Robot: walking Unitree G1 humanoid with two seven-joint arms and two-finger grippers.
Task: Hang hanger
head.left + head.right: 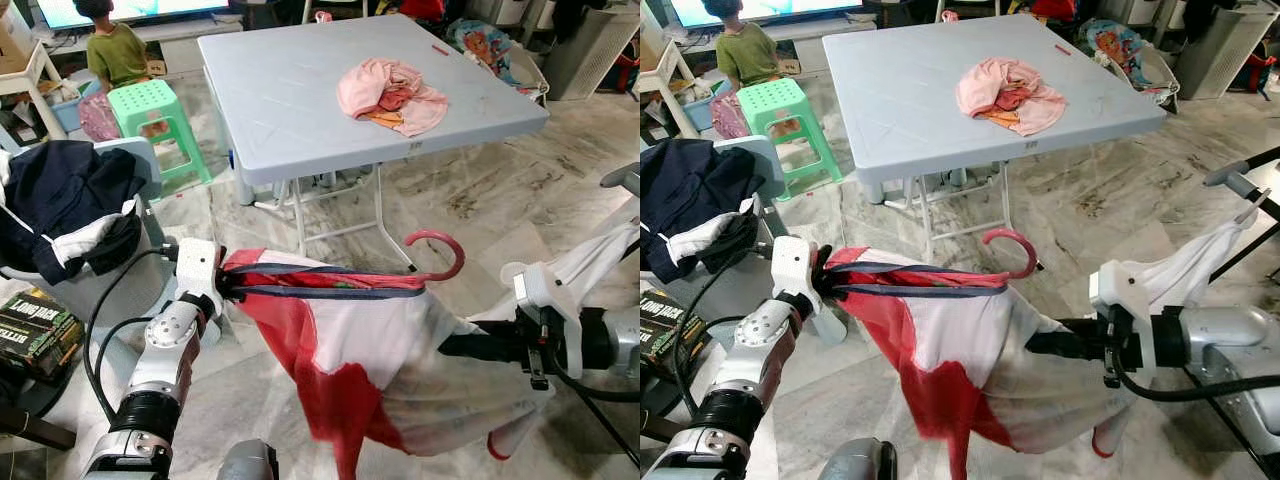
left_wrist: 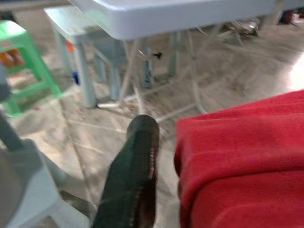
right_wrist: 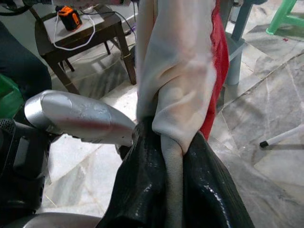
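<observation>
A hanger with a pink hook [image 1: 441, 254] hangs level in the air in front of me, below the table's front edge. A red and white garment [image 1: 370, 370] is draped over it and sags toward the floor. My left gripper [image 1: 226, 283] is shut on the left end of the garment's neck opening, where the dark blue edges meet; the left wrist view has one black finger [image 2: 135, 175] beside red cloth [image 2: 242, 161]. My right gripper [image 1: 456, 347] reaches in from the right and pinches the garment's white fabric [image 3: 173, 156] between its shut fingers.
A grey folding table [image 1: 290, 120] stands ahead with a pink pile of clothes [image 1: 392, 95] on it. A green stool [image 1: 150, 105] and a seated person [image 1: 112, 50] are at the back left. A chair with dark clothes [image 1: 70, 200] is at my left, a rack bar [image 1: 1240, 185] at my right.
</observation>
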